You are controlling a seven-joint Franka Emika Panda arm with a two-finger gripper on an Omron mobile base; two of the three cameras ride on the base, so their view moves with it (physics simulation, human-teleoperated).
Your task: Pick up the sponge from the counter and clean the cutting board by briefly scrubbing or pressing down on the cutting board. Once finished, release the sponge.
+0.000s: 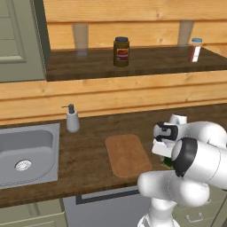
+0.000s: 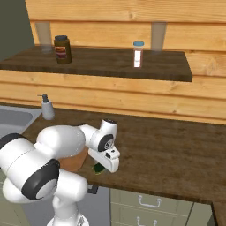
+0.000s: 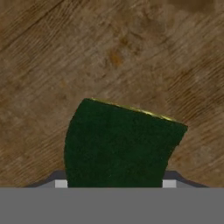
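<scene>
sponge between the jaws, low on the counter

the gripper was down at the counter, its jaws closed against both sides of the dark green sponge, a thin yellow edge showing along the far side. the sponge sat near the front edge, just right of the cutting board. further left lay the steel sink and a soap dispenser. beyond, on the higher shelf, stood a brown jar and a small shaker.
</scene>
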